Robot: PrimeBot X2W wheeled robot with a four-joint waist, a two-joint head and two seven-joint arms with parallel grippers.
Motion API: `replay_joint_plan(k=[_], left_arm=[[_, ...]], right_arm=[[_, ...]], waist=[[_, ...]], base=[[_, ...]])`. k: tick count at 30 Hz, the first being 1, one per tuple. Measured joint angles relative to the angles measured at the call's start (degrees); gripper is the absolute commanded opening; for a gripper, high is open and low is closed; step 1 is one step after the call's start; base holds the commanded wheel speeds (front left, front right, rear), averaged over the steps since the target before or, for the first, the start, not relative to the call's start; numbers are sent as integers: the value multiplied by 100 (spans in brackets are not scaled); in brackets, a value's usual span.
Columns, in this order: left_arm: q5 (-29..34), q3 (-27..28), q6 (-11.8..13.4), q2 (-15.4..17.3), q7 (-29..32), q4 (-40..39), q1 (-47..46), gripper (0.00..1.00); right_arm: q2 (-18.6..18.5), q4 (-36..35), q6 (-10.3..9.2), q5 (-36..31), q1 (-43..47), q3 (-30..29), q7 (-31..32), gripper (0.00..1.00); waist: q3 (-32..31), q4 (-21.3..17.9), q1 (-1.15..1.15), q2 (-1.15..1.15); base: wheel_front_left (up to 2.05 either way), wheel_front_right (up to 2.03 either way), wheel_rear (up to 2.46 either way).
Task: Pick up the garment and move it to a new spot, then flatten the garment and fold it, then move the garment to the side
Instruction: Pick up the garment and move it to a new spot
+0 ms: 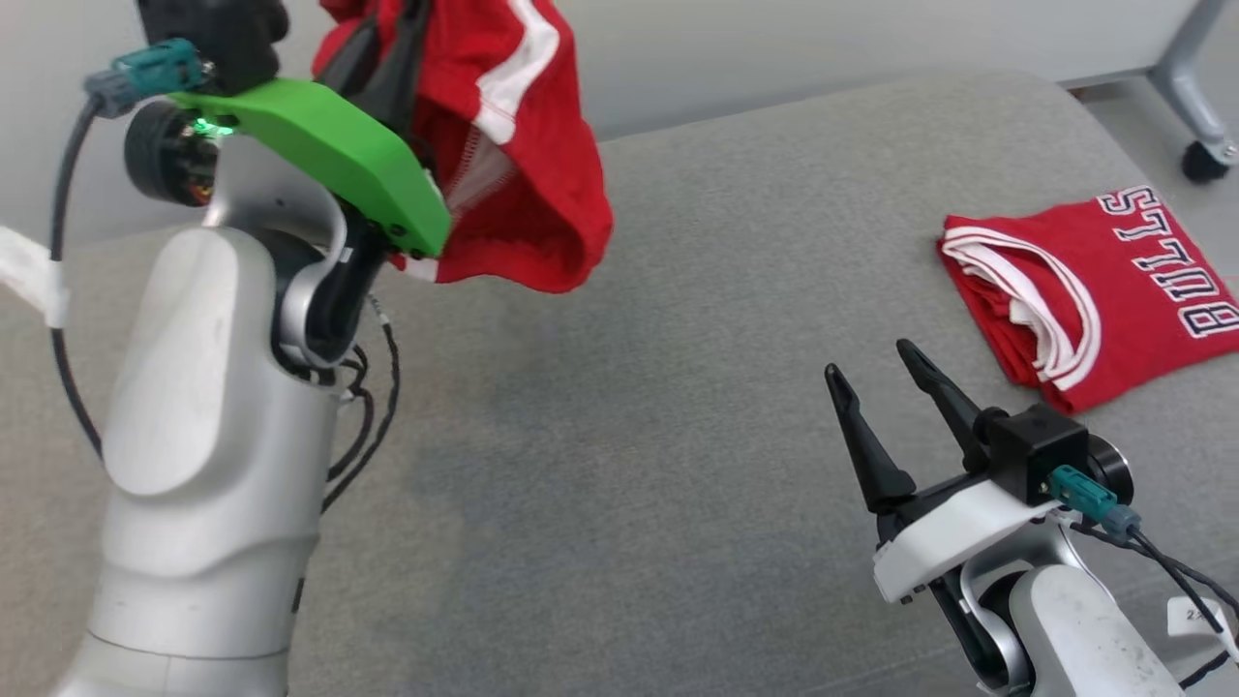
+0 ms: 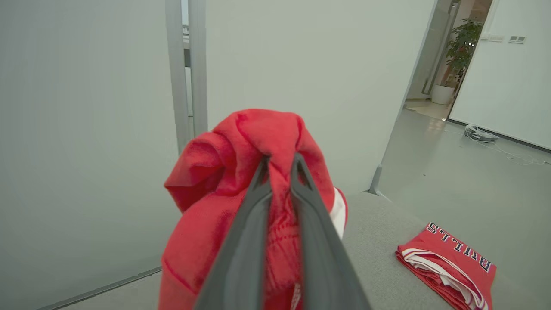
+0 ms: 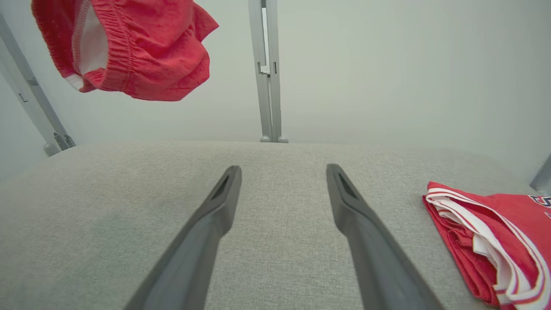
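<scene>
Two claws, left claw (image 2: 280, 162) pinching red garment (image 2: 241, 137) aloft, grip plain in wrist view, right claw (image 1: 868, 360) spread

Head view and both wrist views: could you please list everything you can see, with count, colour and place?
garment: one, red with white trim, hanging bunched in the air above the far left of the surface
folded jersey: one, red with white trim and BULLS lettering, lying at the right of the surface
padded surface: one, grey fabric, under both arms
metal posts: a pair, grey, against the pale wall behind the surface
caster: one, black, on a grey leg, far right on the floor
potted plant: one, green in a white pot, beyond the doorway
left gripper: one, dark fingers, raised, shut on the garment
right gripper: one, dark fingers, open, well above the surface near the jersey
</scene>
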Motion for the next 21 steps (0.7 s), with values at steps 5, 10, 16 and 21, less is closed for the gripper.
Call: replay_joint_plan(k=[5, 10, 16, 21], left_arm=[[18, -408, -12, -141, 1, -210, 166, 0], [27, -622, -13, -158, -89, 85, 582, 0], [364, -876, 124, 81, -370, 1165, 1190, 57], [417, -893, 174, 22, -901, 1880, 1333, 100]], right_arm=[[35, -58, -1, -19, -44, -71, -29, 100], [103, -47, -1, -25, -59, -152, -105, 100], [216, 16, -1, -49, -113, -143, -204, 100], [258, 118, -1, -52, -141, -146, -255, 100]], waist=[[116, -519, 0, 0], [306, -913, 0, 0], [605, -1148, 0, 0], [713, -1120, 0, 0]], base=[[0, 0, 0], [0, 0, 0], [0, 0, 0], [0, 0, 0]])
